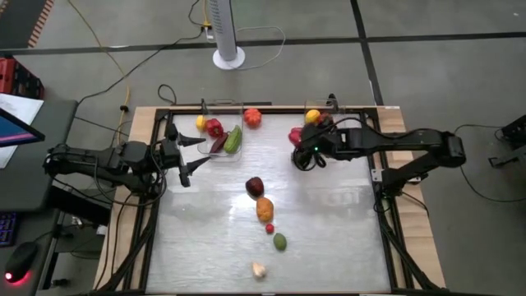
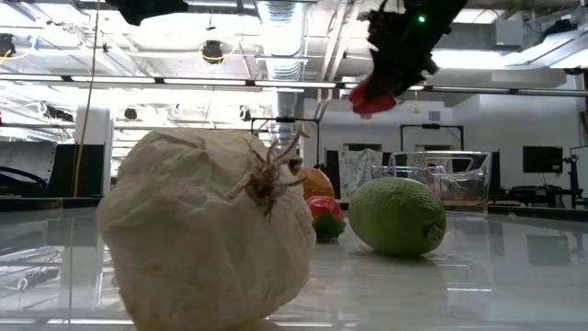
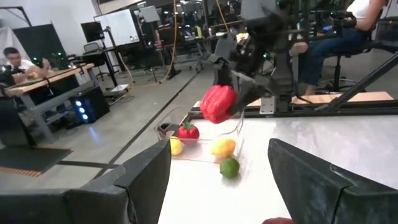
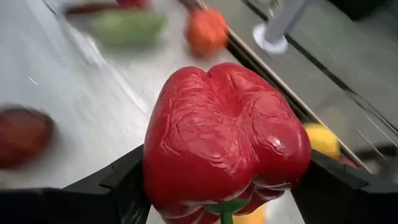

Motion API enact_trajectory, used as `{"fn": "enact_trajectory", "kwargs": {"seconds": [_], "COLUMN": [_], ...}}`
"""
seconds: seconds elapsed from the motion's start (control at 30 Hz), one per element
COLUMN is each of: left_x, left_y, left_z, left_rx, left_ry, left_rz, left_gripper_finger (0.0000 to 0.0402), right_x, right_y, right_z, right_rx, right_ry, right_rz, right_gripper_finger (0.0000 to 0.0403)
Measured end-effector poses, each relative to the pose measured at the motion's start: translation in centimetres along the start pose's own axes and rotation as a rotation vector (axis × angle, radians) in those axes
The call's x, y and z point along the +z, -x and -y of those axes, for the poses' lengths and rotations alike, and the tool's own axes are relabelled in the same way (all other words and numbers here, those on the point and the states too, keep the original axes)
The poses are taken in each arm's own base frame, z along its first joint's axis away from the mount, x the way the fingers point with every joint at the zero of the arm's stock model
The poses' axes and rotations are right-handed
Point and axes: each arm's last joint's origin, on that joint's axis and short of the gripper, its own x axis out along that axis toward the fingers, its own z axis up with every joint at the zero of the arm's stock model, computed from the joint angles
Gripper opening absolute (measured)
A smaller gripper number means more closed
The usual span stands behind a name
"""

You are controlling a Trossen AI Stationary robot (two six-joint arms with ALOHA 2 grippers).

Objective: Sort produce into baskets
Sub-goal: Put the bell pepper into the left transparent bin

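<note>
My right gripper [image 1: 297, 141] is shut on a red bell pepper [image 4: 227, 140], high above the table beside the right clear bin [image 1: 325, 115]; the pepper also shows in the low view [image 2: 372, 97]. My left gripper [image 1: 196, 154] is open and empty, just left of the left clear bin [image 1: 220, 123], which holds yellow, red, maroon and green pieces. A row of produce lies on the table's middle: a dark maroon piece [image 1: 255, 187], an orange one [image 1: 264, 208], a small red one [image 1: 269, 228], a green one [image 1: 279, 242] and a pale garlic [image 1: 259, 269]. My right gripper pinches the red pepper between its two fingers [image 4: 124, 180], one on each side of its body [image 4: 155, 168]. The pepper's green stem end [image 4: 225, 211] faces back toward the wrist. The fingers come from the table's right side. The pepper is lifted clear of the table.
A round orange-red piece [image 1: 252, 117] lies on the table between the two bins. The right bin holds a yellow-orange piece [image 1: 312, 116]; the left wrist view shows a tomato [image 3: 188, 131] and a lemon [image 3: 223, 148] there. A white fan stand [image 1: 228, 56] stands beyond the far edge.
</note>
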Motion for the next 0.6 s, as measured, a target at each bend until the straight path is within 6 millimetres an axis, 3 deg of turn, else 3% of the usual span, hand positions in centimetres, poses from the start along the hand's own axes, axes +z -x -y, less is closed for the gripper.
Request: {"fn": "enact_trajectory", "kwargs": {"seconds": [0.1, 0.27, 0.37, 0.6], "left_x": [0.2, 0.7, 0.7, 1.0], "left_y": [0.0, 0.4, 0.9, 2.1], "left_z": [-0.2, -0.5, -0.6, -0.8], "left_rx": [0.045, 0.089, 0.030, -0.104], "left_ry": [-0.008, 0.017, 0.022, 0.047], "left_rz": [0.013, 0.060, 0.072, 0.123], "left_gripper_finger": [0.0256, 0.0256, 0.0256, 0.0256], "right_x": [1.3, 2.5, 3.5, 8.1], "right_y": [-1.0, -5.1, -7.4, -11.5], "right_z": [-1.5, -4.9, -6.5, -8.5], "right_rx": [0.113, 0.326, 0.339, 0.375], "right_ry": [-0.021, 0.001, 0.045, 0.099], "right_rz": [0.105, 0.222, 0.248, 0.314], "right_gripper_finger": [0.0336, 0.0336, 0.0336, 0.0337]}}
